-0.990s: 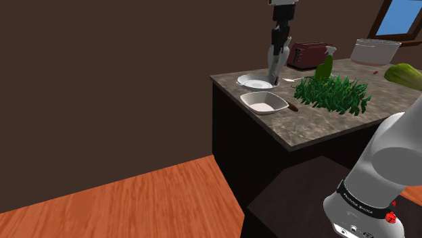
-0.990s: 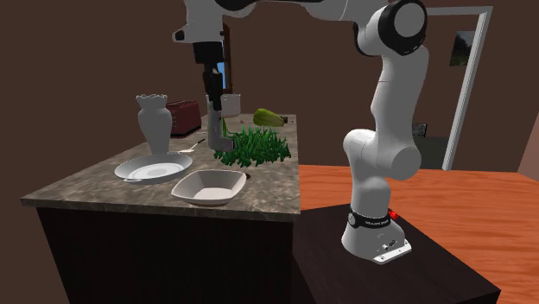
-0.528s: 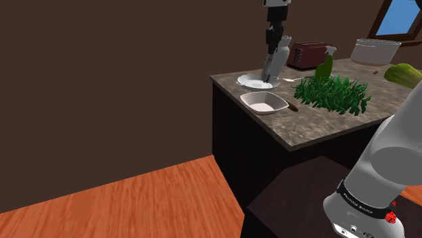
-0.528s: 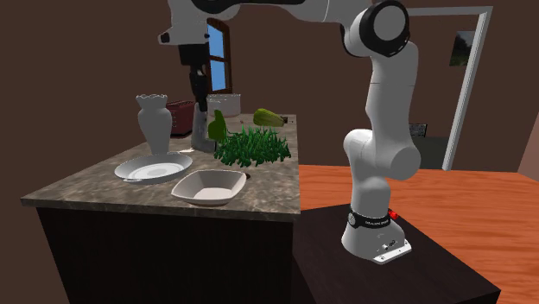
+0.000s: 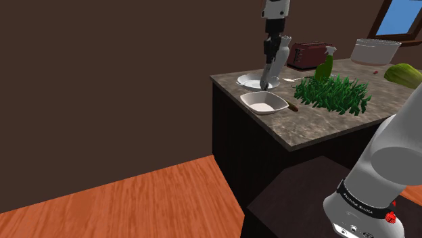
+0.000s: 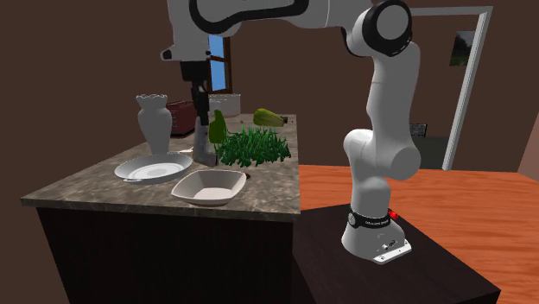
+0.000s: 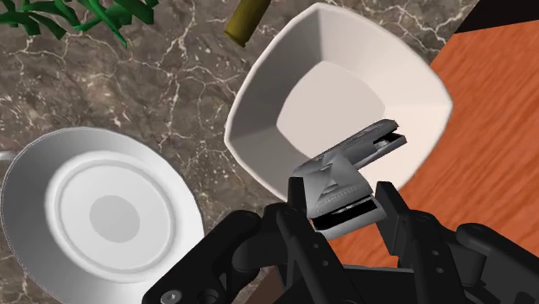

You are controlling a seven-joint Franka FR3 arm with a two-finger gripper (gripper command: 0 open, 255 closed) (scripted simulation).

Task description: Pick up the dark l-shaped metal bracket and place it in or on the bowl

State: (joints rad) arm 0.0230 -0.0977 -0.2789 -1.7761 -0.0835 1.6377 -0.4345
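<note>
My black gripper is shut on a grey L-shaped metal bracket, clasped between both fingers. In the wrist view the bracket's free end reaches over the near rim of a white, squarish bowl. In the shoulder view the gripper hangs above the counter with the bracket pointing down, above the round plate and just behind the bowl. The second exterior view shows the gripper and bracket hanging upright, behind the bowl.
A white round plate lies beside the bowl, and a white vase stands behind it. Leafy greens, a green spray bottle, a red toaster and a pot fill the counter farther back. A small brown stick lies by the bowl.
The gripper has carried the bracket away from the greens toward the plate and bowl, leftward in both exterior views. Its grip has not changed.
</note>
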